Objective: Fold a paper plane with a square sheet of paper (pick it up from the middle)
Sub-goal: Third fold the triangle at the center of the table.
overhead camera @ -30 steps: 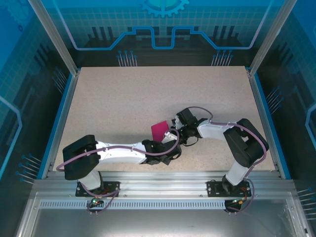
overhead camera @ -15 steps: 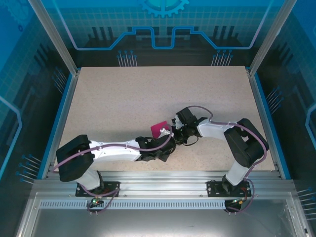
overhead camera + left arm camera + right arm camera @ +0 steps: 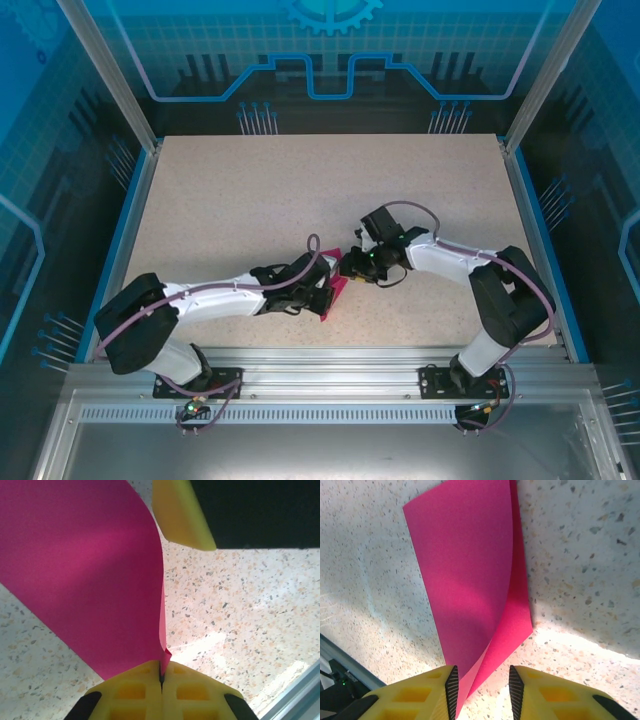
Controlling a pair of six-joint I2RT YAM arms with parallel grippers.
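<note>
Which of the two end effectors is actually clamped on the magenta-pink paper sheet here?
The left end effector: it is closed tight on an edge of the magenta-pink paper sheet. The right end effector stands open, the sheet's corner loose in its gap.
</note>
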